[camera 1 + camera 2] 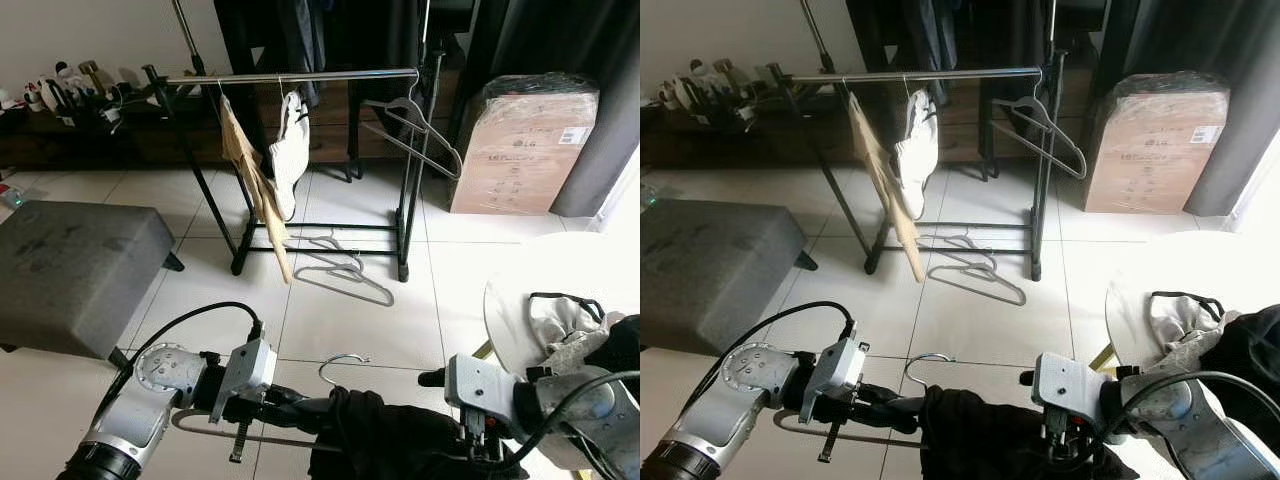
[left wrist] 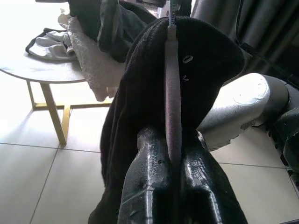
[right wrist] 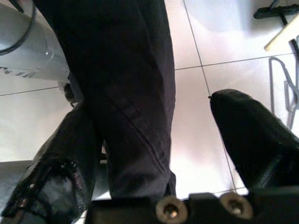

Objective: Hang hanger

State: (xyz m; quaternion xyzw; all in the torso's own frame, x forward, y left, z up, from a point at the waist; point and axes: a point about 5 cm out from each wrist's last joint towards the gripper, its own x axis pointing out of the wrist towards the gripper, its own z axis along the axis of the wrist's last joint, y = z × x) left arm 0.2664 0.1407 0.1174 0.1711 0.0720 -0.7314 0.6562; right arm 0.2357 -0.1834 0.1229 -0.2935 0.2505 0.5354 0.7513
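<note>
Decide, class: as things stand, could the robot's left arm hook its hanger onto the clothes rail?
Probably not yet. The left gripper holds the hanger low over the floor, and the rail stands well ahead across open tiles. Nothing blocks the way; it likely must step closer and lift.

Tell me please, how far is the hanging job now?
Done: the black garment is partly on the hanger. In hand: the left gripper is shut on the hanger, the right gripper is open beside the cloth. Left: getting the garment fully on, reaching the rail and hooking it on.
</note>
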